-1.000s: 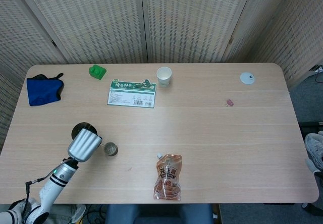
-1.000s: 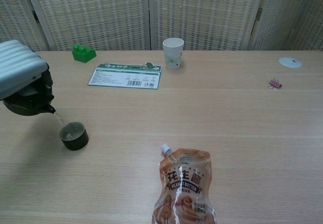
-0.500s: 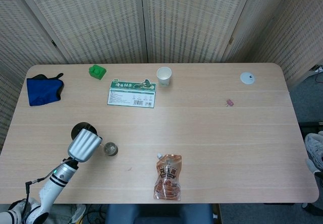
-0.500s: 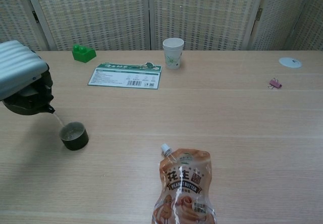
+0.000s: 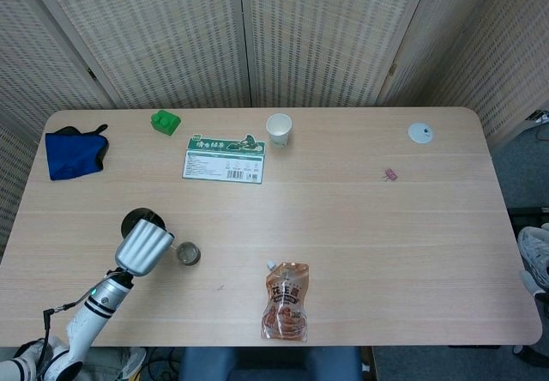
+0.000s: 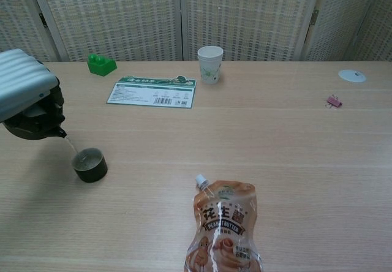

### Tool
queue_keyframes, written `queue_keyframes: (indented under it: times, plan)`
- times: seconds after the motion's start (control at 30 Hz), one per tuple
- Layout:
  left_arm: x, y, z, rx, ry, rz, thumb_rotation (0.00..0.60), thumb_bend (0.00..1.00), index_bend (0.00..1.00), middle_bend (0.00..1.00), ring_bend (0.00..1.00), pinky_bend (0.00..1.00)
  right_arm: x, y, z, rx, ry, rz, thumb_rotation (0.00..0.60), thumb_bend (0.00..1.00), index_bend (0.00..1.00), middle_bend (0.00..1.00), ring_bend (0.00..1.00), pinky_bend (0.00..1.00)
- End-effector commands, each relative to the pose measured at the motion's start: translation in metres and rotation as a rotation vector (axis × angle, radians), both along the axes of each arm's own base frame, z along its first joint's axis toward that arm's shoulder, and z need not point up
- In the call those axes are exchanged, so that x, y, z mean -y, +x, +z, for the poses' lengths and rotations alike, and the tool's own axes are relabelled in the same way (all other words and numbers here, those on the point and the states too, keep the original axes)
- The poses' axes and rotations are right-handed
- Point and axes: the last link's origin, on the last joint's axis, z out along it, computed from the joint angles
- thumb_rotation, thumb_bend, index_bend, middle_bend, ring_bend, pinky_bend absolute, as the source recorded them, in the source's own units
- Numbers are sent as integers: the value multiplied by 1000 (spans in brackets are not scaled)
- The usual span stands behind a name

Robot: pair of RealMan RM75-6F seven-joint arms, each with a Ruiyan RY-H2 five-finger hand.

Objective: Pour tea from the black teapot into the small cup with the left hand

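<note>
Black teapot (image 6: 33, 125), gripped by the left hand (image 6: 21, 85), tips tea into the small cup (image 6: 90, 165) at its five o'clock; right hand unseen.

Bare table (image 5: 369, 226) right of small cup (image 6: 90, 165); pouch (image 6: 224, 226) nearest obstacle

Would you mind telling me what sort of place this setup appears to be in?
Probably an indoor test room: a wooden table hemmed in by woven folding screens, with unrelated items like a peanut butter pouch and binder clip.
</note>
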Motion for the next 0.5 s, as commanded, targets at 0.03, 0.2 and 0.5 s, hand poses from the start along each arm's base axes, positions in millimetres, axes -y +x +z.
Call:
queue_keyframes:
  times: [0.03, 0.2, 0.5]
  plan:
    - [0, 1, 0, 4, -2, 1, 597, 427, 1000, 1000, 1000, 574, 0, 0, 0, 1, -1, 0, 600, 186, 297, 261, 215, 251]
    - [1, 2, -1, 14, -8, 4, 595, 427, 1000, 1000, 1000, 574, -1, -1, 0, 2, -1, 0, 600, 186, 297, 261, 215, 251]
    - [1, 3, -2, 64, -21, 40, 579, 427, 1000, 1000, 1000, 574, -1, -2, 0, 3, -1, -3, 600, 186, 297, 261, 215, 251]
